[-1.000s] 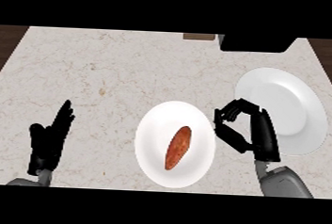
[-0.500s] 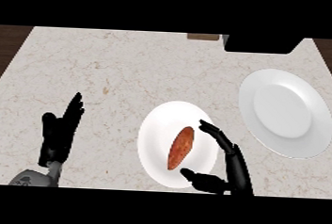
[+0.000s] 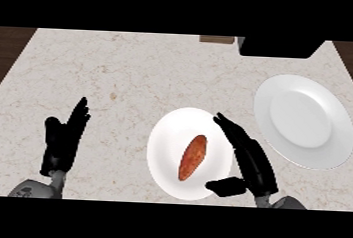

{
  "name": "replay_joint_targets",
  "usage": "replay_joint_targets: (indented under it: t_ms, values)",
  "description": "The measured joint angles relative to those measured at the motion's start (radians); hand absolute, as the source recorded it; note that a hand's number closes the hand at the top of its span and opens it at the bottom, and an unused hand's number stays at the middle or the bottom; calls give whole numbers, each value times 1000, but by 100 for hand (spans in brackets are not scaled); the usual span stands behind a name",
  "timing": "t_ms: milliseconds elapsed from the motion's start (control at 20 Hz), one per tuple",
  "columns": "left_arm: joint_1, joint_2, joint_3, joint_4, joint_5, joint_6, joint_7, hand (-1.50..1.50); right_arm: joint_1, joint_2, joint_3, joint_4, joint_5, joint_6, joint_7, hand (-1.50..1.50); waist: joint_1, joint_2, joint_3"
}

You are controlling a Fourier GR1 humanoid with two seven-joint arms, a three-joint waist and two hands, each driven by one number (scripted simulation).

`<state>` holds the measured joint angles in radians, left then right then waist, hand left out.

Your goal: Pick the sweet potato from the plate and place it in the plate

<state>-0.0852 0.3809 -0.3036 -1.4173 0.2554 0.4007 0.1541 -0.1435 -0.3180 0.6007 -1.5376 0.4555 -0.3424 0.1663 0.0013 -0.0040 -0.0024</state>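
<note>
Orange-brown and slim, the sweet potato [image 3: 193, 157] lies in the middle of the near plate [image 3: 166, 140], its long axis running from 1 o'clock to 7 o'clock. This white plate sits on the speckled beige counter [image 3: 137, 74], low and a little right of centre in the head view.

At 3 o'clock of the sweet potato is the right hand [image 3: 248, 161], placed over the near plate's right rim. It is open: the fingers are straight and held close together, pointing toward 11 o'clock, and the thumb juts out toward 9 o'clock across the plate's lower right rim. The hand holds nothing. A strip of bare white plate shows between the fingers and the sweet potato, so they are apart. From this steep angle it cannot be told whether the hand touches the plate or hangs above it.

A second white plate, the far plate [image 3: 305, 121], lies at 2 o'clock of the near plate, just beside it, with nothing on it.

At 9 o'clock of the near plate and well apart from it, the left hand [image 3: 64, 138] rests open, fingers straight and pointing toward 12 o'clock, holding nothing.

At the counter's far edge, toward 1 o'clock, stands a black box [image 3: 280, 47], with a small brown block [image 3: 216, 39] just beside it at 9 o'clock.
</note>
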Motion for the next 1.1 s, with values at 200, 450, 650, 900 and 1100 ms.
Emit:
replay_joint_targets:
  t_ms: [200,450,650,900,1100]
  values:
    - [-5,2,8,1,-5,-9,4,0,-69,-10,37,-28,17,165,185,-150,2,1,0]
    - [28,-13,5,-22,-25,-8,3,0,-131,17,46,-55,-12,346,359,-150,4,2,1]
    - [18,-29,18,-25,-48,-18,20,0,-171,71,27,11,-7,424,399,-150,4,3,2]
    - [44,-47,58,-39,-77,-52,31,0,-158,132,-7,61,45,469,382,-150,2,3,2]
    - [27,-83,89,-1,-110,-75,16,0,-155,164,-45,91,77,518,356,-150,1,4,2]
